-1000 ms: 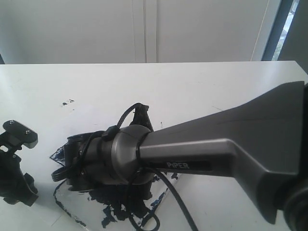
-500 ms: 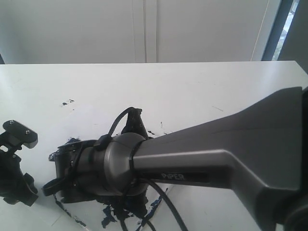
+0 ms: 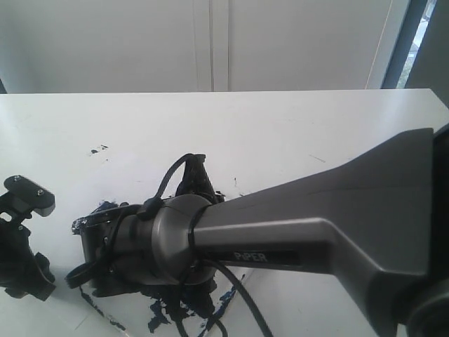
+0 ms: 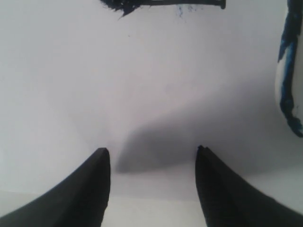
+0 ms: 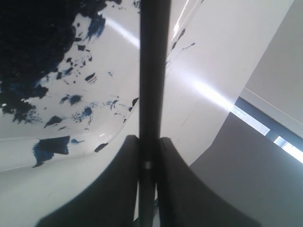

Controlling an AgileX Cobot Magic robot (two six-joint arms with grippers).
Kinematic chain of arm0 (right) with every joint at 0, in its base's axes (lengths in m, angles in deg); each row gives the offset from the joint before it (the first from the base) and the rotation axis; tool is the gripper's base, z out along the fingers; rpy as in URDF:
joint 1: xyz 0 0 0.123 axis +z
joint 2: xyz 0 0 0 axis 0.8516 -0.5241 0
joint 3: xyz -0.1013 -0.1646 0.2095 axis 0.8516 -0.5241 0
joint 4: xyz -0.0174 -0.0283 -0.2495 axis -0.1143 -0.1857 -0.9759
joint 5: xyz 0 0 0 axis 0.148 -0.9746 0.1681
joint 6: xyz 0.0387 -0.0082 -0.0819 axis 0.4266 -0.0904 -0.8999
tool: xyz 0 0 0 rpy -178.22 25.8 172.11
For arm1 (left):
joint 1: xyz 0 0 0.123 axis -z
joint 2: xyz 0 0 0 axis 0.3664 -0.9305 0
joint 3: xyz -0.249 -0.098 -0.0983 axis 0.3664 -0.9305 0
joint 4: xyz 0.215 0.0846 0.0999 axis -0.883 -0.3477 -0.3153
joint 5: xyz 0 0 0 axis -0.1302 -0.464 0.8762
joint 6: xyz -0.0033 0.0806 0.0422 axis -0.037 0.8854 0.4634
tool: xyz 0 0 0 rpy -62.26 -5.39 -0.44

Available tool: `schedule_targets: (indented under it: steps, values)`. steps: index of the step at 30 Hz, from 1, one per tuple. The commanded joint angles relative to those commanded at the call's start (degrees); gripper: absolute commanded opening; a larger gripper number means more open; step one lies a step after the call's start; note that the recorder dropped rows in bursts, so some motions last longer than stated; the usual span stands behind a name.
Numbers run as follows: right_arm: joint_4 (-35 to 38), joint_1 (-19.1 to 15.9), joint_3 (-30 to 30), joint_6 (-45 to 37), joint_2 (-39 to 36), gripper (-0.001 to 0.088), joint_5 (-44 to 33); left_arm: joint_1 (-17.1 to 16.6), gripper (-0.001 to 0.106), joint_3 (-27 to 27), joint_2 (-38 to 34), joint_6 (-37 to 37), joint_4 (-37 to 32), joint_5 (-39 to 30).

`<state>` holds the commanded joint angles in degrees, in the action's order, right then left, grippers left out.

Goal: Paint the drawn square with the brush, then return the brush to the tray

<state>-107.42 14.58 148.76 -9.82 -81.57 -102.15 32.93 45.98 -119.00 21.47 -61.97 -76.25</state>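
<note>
Right gripper: jaws clamped narrow on the brush. Its black shaft runs straight out from between the fingers and passes over the paint-smeared tray. The brush tip is out of view.

Exterior view: the right arm crosses from the right edge to lower centre and hides this grip. Only the tray's navy blot shows beneath the wrist, at lower left of centre.

Left gripper: jaws wide apart, holding nothing, over bare white surface.

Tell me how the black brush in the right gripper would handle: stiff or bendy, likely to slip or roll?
The brush looks stiff: its shaft runs straight out of the right gripper. Thin and smooth-looking, it could twist or slip in that narrow pinch. Laid in the tray, it would probably roll on the glossy plastic.
</note>
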Motion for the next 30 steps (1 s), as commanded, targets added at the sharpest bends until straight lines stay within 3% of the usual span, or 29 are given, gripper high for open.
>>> schedule_targets:
  steps: [15, 30]
  values:
    - [0.4, -1.8, 0.0, 0.0, -0.1, 0.0, 0.0, 0.0, 0.059, 0.0, 0.0, 0.0, 0.0, 0.0]
    - [1.5, -0.3, 0.0, -1.5, -1.4, 0.0, 0.0, 0.0, 0.059, 0.0, 0.0, 0.0, 0.0, 0.1]
